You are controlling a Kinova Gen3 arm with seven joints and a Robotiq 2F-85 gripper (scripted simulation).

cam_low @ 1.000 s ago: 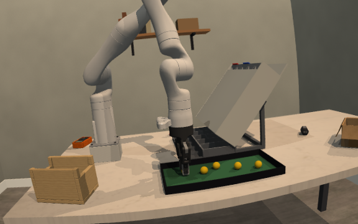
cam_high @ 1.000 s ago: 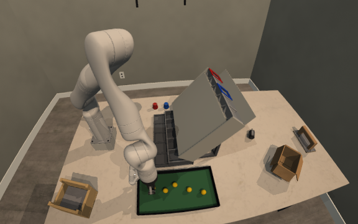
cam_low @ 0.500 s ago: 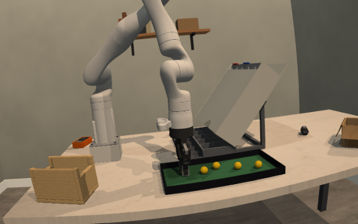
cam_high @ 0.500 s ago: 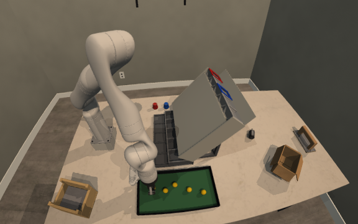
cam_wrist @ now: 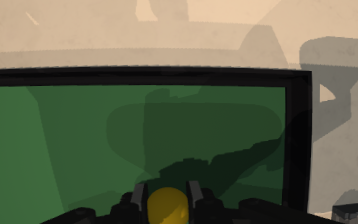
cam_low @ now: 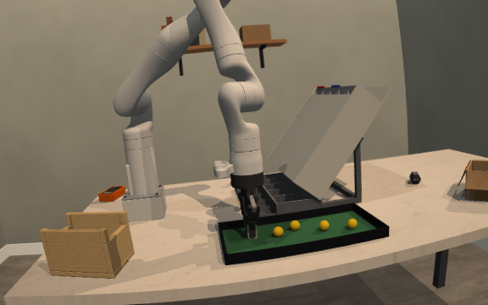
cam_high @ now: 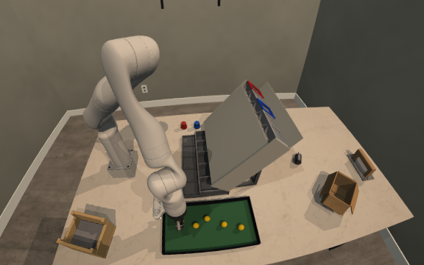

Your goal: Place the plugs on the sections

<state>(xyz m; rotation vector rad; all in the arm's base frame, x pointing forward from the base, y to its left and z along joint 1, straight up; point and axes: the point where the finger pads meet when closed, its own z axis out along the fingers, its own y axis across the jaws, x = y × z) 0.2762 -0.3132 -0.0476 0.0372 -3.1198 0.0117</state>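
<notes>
My gripper [cam_high: 179, 227] [cam_low: 252, 235] [cam_wrist: 167, 198] is low over the left end of the green marble tray [cam_high: 212, 249] [cam_low: 303, 246] [cam_wrist: 298, 100], shut on a yellow marble [cam_wrist: 167, 207]. Several other yellow marbles, among them one marble [cam_high: 196, 225] [cam_low: 278, 231] near the gripper, lie in the tray. The red plug [cam_high: 183, 125] and the blue plug [cam_high: 196, 125] stand side by side behind the sectioned base [cam_high: 189, 165]. The tilted grey cover [cam_high: 238, 136] [cam_low: 307, 127] hides the pipes. The red band [cam_low: 320, 87] and blue band [cam_low: 335, 86] are at its top.
A wooden crate [cam_high: 106, 237] [cam_low: 74, 252] stands left of the tray. An open cardboard box [cam_high: 330, 200] [cam_low: 483, 182] and a small dark object [cam_high: 298, 158] [cam_low: 414, 177] are on the right. An orange device [cam_low: 112, 195] lies beside the arm's base.
</notes>
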